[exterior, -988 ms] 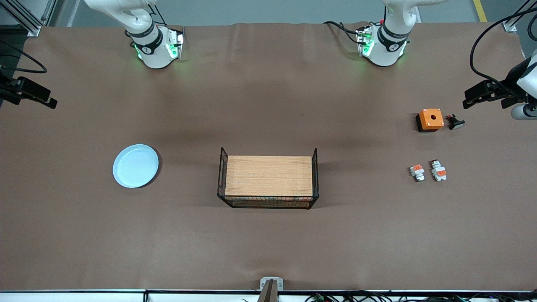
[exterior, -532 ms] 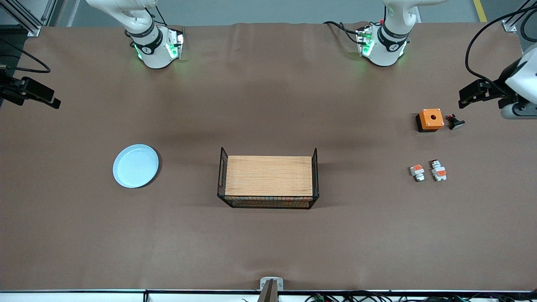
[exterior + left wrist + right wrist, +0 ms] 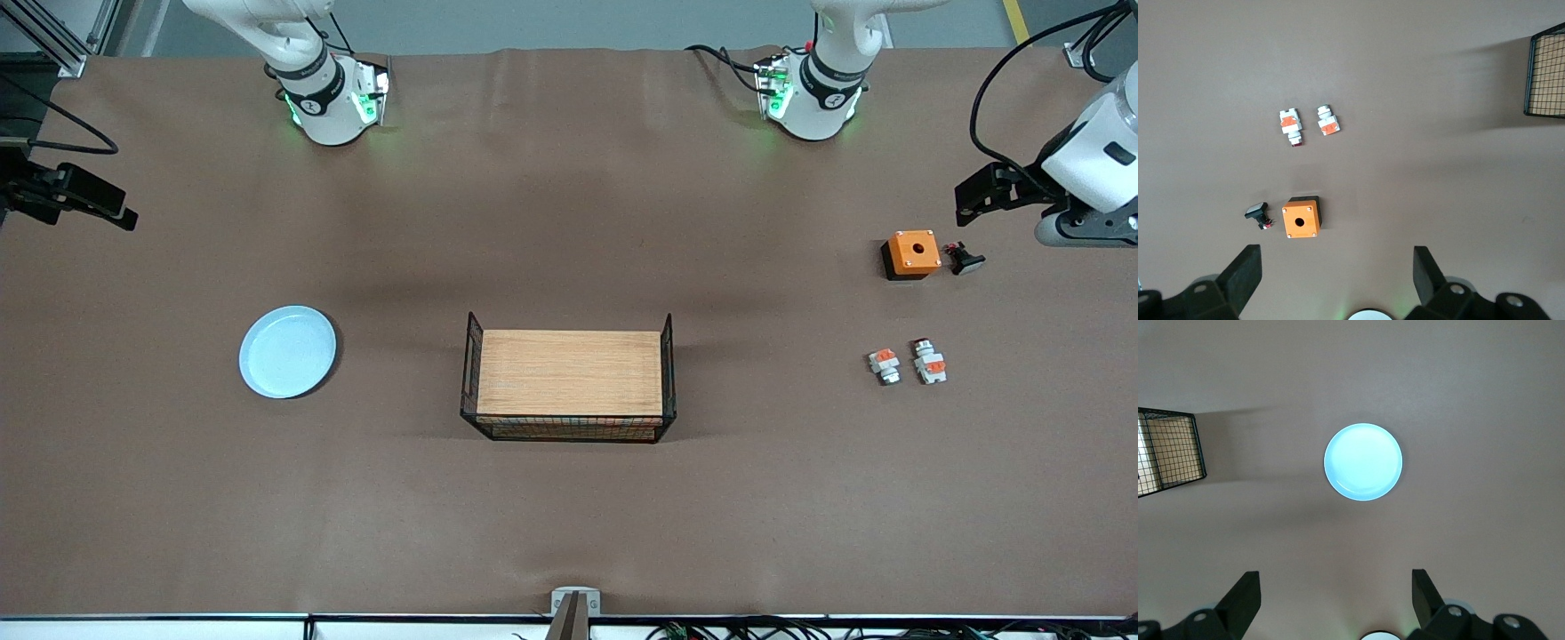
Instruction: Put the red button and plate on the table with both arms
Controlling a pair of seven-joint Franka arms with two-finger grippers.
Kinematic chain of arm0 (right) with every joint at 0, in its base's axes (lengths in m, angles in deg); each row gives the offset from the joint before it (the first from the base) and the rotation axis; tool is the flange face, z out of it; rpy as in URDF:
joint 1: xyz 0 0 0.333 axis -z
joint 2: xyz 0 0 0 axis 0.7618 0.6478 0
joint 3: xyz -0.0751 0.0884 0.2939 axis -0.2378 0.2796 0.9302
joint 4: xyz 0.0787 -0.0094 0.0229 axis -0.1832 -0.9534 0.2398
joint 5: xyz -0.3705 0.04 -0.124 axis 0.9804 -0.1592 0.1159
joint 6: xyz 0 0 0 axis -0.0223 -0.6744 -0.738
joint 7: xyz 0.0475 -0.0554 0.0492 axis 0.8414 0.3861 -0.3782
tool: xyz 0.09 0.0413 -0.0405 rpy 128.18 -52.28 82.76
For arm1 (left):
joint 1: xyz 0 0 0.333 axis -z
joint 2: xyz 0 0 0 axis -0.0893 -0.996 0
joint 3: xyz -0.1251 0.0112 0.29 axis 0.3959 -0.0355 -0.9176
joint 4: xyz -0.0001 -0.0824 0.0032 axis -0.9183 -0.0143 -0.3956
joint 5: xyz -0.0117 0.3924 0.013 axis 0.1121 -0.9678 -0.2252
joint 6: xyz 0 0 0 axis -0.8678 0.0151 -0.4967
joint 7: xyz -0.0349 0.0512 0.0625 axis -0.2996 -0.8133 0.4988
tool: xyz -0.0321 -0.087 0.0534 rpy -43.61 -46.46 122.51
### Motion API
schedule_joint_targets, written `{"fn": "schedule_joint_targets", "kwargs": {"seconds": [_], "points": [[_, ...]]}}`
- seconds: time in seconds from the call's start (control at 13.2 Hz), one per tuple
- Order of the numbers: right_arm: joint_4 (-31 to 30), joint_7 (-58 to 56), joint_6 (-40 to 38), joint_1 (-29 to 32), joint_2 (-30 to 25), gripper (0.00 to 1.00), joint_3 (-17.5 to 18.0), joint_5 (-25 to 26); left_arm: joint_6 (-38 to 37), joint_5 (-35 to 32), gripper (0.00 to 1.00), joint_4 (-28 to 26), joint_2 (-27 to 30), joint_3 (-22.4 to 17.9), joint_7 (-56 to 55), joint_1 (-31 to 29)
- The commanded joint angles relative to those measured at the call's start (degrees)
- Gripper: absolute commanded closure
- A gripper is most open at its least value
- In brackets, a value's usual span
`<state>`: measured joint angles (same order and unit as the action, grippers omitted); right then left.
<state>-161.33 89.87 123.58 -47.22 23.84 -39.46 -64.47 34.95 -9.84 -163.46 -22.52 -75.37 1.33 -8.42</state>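
Note:
Two near-identical red buttons [image 3: 884, 365] [image 3: 929, 362] lie side by side on the brown table [image 3: 569, 516] toward the left arm's end. They also show in the left wrist view [image 3: 1291, 126] [image 3: 1327, 122]. The pale blue plate [image 3: 287, 351] lies flat on the table toward the right arm's end, and shows in the right wrist view [image 3: 1363, 461]. My left gripper [image 3: 971, 194] [image 3: 1337, 273] is open and empty, over bare table beside the orange box. My right gripper [image 3: 111, 212] [image 3: 1336, 595] is open and empty, over the table's edge at the right arm's end.
A wood-topped black wire rack [image 3: 569, 384] stands mid-table; its ends show in both wrist views [image 3: 1546, 73] [image 3: 1168, 450]. An orange box with a hole [image 3: 911, 253] [image 3: 1301, 218] and a small black button piece [image 3: 965, 260] [image 3: 1258, 215] sit farther from the front camera than the red buttons.
Both grippers have shifted slightly inward from the table's ends. The plate, the buttons and the rack have not moved.

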Motion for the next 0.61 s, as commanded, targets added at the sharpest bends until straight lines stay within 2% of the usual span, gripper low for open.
{"fn": "schedule_joint_targets", "kwargs": {"seconds": [0.0,0.53], "points": [[1.0,-0.1,-0.4,1.3,0.5,0.0,1.4,0.9,-0.7,2.5,0.0,0.1,1.0,0.0,-0.1,-0.4],[1.0,-0.1,-0.5,1.6,0.5,0.0,1.3,0.9,-1.7,1.7,0.0,1.7,0.2,-0.2,-2.1,-0.3]]}}
